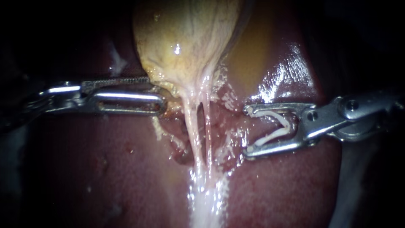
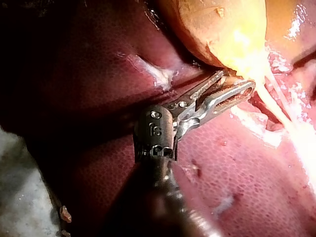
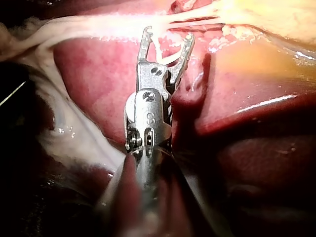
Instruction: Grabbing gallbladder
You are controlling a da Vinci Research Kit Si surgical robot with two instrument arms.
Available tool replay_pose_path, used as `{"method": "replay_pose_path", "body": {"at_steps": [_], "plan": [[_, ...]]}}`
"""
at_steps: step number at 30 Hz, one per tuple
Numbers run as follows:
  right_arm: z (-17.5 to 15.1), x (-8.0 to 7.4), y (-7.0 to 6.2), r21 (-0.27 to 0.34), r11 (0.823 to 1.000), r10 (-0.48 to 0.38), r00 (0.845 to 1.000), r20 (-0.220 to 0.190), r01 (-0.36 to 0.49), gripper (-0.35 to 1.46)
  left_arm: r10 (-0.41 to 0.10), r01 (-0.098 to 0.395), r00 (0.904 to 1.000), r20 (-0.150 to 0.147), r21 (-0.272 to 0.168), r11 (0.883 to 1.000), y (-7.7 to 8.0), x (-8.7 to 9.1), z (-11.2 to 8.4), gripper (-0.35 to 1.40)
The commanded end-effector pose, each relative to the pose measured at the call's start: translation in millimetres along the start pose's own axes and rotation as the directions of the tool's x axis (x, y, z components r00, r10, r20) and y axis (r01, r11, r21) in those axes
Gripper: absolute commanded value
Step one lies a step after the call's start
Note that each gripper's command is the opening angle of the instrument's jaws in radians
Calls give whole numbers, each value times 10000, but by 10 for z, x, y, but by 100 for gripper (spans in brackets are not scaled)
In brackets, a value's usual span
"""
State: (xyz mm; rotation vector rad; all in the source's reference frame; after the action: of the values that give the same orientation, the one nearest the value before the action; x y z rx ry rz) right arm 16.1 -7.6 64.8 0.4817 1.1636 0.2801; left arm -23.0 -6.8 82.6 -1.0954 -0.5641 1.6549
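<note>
Endoscope, risk: the left instrument (image 1: 157, 90) has its jaws narrowly parted at the bottom edge of the gallbladder (image 1: 185, 38), at the upper middle; a bite on so little wall would likely slip or tear
Endoscope, right side: the right instrument (image 1: 248, 131) has its jaws spread wide with a white clip (image 1: 276, 126) seated between them, near the pale strands (image 1: 193, 126); drifting inward could snag them
Endoscope, textures: the gallbladder is a yellowish, veined sac; the liver (image 1: 105, 169) is dark red and glossy
Left wrist, risk: the jaw tips meet the sac's tapering neck close over the liver (image 2: 237, 168); pressing down could score it
Left wrist, shapes: one jaw is toothed, the other slotted
Right wrist, risk: the clip (image 3: 163, 54) is an open V that faces the strands (image 3: 98, 22)
Right wrist, textures: the strands are thin, slick and stretched
</note>
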Motion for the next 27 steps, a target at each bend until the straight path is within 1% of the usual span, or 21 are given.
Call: {"method": "replay_pose_path", "body": {"at_steps": [1,3,6,11,12,13,16,17,21,23,24,25,27], "plan": [[0,0,0,1,10000,0,10000,1,0,50,-61,61,10000,45,-44,10000,1,1,3,24],[0,0,0,0,10000,0,10000,1,0,50,-251,252,9996,106,-107,9996,4,2,8,22],[0,0,0,1,10000,0,10000,1,0,50,-261,264,9995,163,-181,9995,7,3,12,19],[0,0,0,-2,10000,2,10000,1,-2,50,-462,465,9988,171,-165,9988,8,8,17,7],[0,0,0,-3,10000,2,10000,1,-2,50,-466,469,9988,172,-166,9988,8,9,18,2],[0,0,0,-2,10000,2,10000,1,-2,50,-585,588,9981,180,-163,9981,7,9,18,-1],[1,0,0,-3,10000,3,10000,1,-3,50,-706,709,9973,192,-162,9974,2,11,20,-5],[1,1,0,-4,10000,3,10000,1,-3,50,-826,829,9964,199,-158,9964,0,12,20,-8],[1,1,0,-3,10000,3,10000,1,-3,50,-957,961,9952,208,-152,9953,-7,16,22,-17],[1,1,0,-3,10000,3,10000,1,-3,50,-967,971,9951,211,-154,9952,-9,18,22,-23],[1,1,0,-3,10000,3,10000,1,-3,50,-971,975,9950,235,-136,9951,-9,20,22,-32],[1,1,0,-3,10000,3,10000,1,-3,50,-983,986,9949,239,-138,9950,-9,22,21,-35],[1,1,0,-4,10000,3,10000,1,-3,50,-1008,1012,9946,227,-166,9947,-8,25,20,-35]]}}
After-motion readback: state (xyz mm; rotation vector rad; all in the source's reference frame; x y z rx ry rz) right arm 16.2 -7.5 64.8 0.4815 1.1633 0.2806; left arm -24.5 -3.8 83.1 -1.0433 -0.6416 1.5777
